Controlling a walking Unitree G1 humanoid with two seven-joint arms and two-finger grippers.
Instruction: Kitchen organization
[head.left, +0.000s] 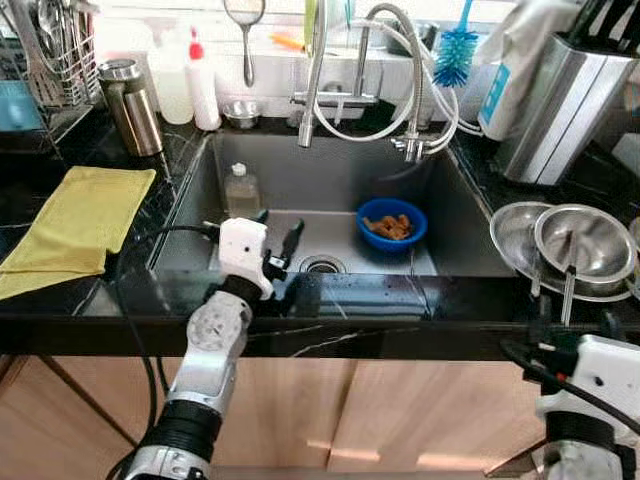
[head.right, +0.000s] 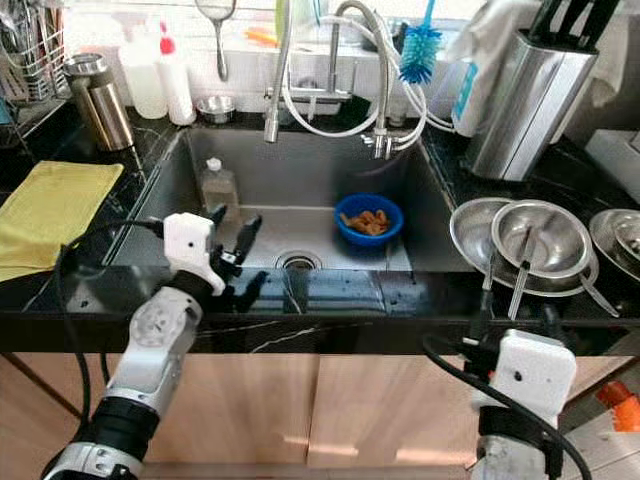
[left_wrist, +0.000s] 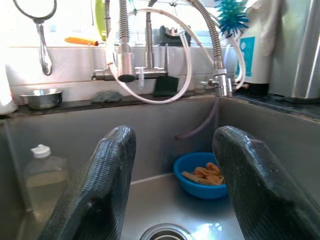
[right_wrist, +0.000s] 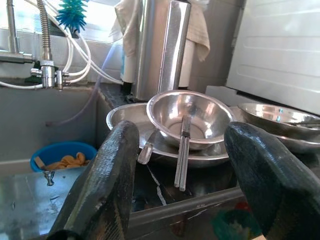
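**A:** Where is the left gripper (head.left: 277, 235)?

**B:** It is raised over the front edge of the dark stainless steel sink (head.left: 190, 215), above the glossy black marble countertop (head.left: 400, 310). Its two black fingers (left_wrist: 97, 185) are spread apart and hold nothing. In the left wrist view they frame the basin.

**A:** What lies in the basin?

**B:** A round blue plastic bowl (head.left: 391, 224) with orange-brown food scraps sits on the sink floor, toward the robot's right of the round drain (head.left: 322, 265). A clear plastic bottle with a white cap (head.left: 240, 190) stands against the sink's left wall, well apart from the bowl. A chrome spring-neck faucet (head.left: 312, 90) hangs over the back of the basin.

**A:** And the right gripper (right_wrist: 182, 180)?

**B:** It is low, at the counter's front edge on the right. Its fingers (right_wrist: 107, 180) are also parted, empty. The right wrist view looks between them at a shiny steel mixing bowl (right_wrist: 189, 117) resting on a wider, shallow steel dish (right_wrist: 125, 117), with a metal utensil (right_wrist: 182, 150) leaning out of the bowl.

**A:** Anything else on the counter?

**B:** A folded yellow cloth (head.left: 75, 225) lies left of the sink, a brushed steel flask (head.left: 132, 105) stands behind it, and a steel knife block (head.left: 565, 105) stands at the back right.
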